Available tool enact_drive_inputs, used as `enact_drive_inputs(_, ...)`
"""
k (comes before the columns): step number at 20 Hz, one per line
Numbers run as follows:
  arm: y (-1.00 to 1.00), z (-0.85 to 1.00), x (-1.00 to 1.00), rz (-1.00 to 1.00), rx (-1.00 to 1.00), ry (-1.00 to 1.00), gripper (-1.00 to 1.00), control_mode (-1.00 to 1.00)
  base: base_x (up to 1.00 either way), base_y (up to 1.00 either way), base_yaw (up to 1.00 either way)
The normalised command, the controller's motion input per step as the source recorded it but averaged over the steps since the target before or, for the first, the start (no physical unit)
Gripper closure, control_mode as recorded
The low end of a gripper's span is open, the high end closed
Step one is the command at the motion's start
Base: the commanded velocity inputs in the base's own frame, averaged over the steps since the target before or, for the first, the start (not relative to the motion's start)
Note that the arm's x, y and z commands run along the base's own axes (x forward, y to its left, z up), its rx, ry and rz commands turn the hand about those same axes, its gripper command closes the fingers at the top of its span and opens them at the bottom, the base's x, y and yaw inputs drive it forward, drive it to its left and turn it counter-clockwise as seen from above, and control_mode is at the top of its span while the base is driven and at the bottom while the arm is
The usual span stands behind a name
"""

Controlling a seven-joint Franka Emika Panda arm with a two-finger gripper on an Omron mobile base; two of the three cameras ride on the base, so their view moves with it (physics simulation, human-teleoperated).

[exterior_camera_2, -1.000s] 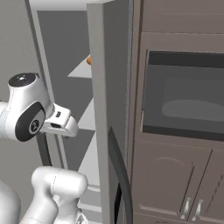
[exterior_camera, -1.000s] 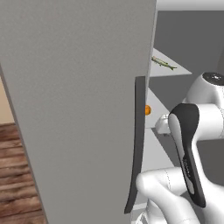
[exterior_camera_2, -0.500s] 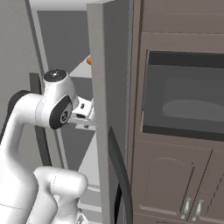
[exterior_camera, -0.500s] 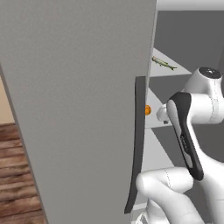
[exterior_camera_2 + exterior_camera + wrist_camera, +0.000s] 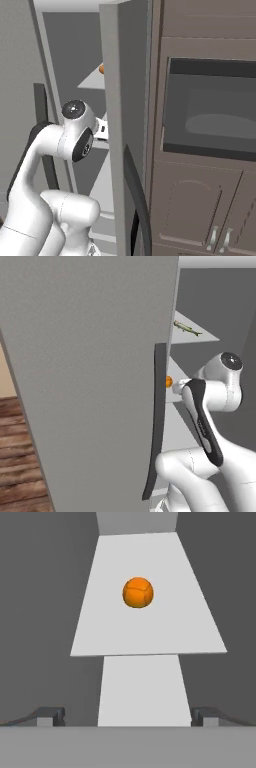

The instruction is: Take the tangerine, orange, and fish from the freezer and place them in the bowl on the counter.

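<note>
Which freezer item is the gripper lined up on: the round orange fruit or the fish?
The round orange fruit on the white shelf: it sits centred ahead of the open gripper. The slim green fish lies one shelf higher.

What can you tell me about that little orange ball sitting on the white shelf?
It is a small round orange fruit, an orange or a tangerine, bright orange with faint darker seams across its smooth skin. It rests alone on a flat white shelf inside the grey freezer, towards the back. Nothing else touches it. The gripper faces it from a distance, fingertips spread wide apart.
</note>
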Motion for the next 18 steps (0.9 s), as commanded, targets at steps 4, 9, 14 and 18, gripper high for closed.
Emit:
enact_drive_inputs(4,0.00,-0.11,0.78,0.00,0.04,0.02,-1.00,-1.00,0.00,0.00,0.00)
enact_drive_inputs(9,-0.04,0.00,0.57,0.00,0.03,0.02,-1.00,-1.00,0.00,0.00,0.00)
enact_drive_inputs(14,0.00,0.00,0.42,0.00,0.00,0.00,-1.00,-1.00,0.00,0.00,0.00)
enact_drive_inputs(18,0.00,-0.02,0.24,0.00,0.00,0.00,-1.00,-1.00,0.00,0.00,0.00)
